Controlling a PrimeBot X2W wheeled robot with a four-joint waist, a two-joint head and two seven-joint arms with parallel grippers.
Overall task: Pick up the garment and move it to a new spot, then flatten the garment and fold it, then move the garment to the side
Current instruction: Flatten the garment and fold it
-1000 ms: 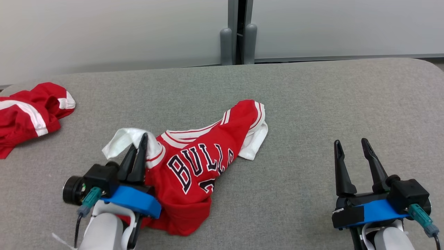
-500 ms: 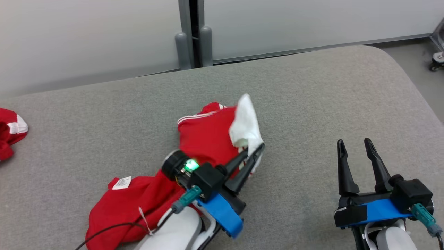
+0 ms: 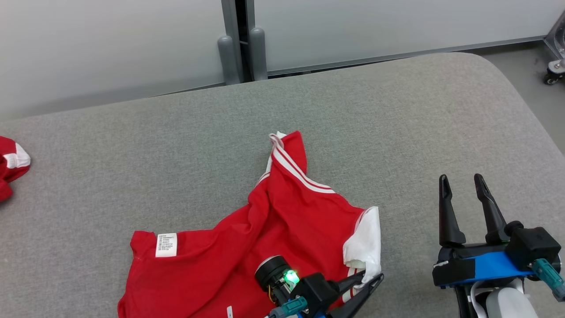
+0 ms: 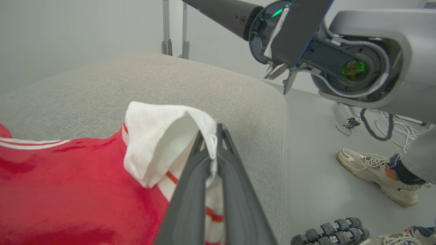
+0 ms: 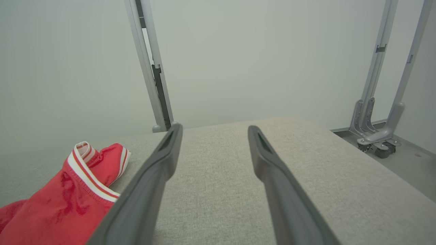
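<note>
Grey padded table (image 3: 397,132) runs wide under both arms, with pale wall panels (image 3: 110,44) behind it. On it, near the front edge in the head view, lies the garment (image 3: 273,221), a red jersey, crumpled and seemingly inside out. The left gripper (image 3: 373,277) has its fingers pressed together on the white flap (image 3: 364,245) at the jersey's right corner. The left wrist view shows only a thin fold of that cloth between the tips. The right gripper (image 3: 461,179) hovers well apart to the right, jaws spread wide, holding nothing.

Risks, biggest first:
- **Bunching:** pulling from a single corner would likely drag the jersey into a rope instead of spreading it. The rest lies slack and the other arm has no hold.
- **Slipping:** the nip is shallow, so a sharp tug could let the cloth slide out.
- **Going over the edge:** in the left wrist view the grip sits close to the table's rounded end. Beyond it a person's shoe (image 4: 378,173) stands on the floor, and a swing that way could carry cloth off the table.

Count:
- one table
- two red garments, this one and a second red garment (image 3: 11,170) at the far left edge
- two grippers
- one white flap
- one care label (image 3: 166,244), and perhaps a second tag at the lower edge, too small to be sure
</note>
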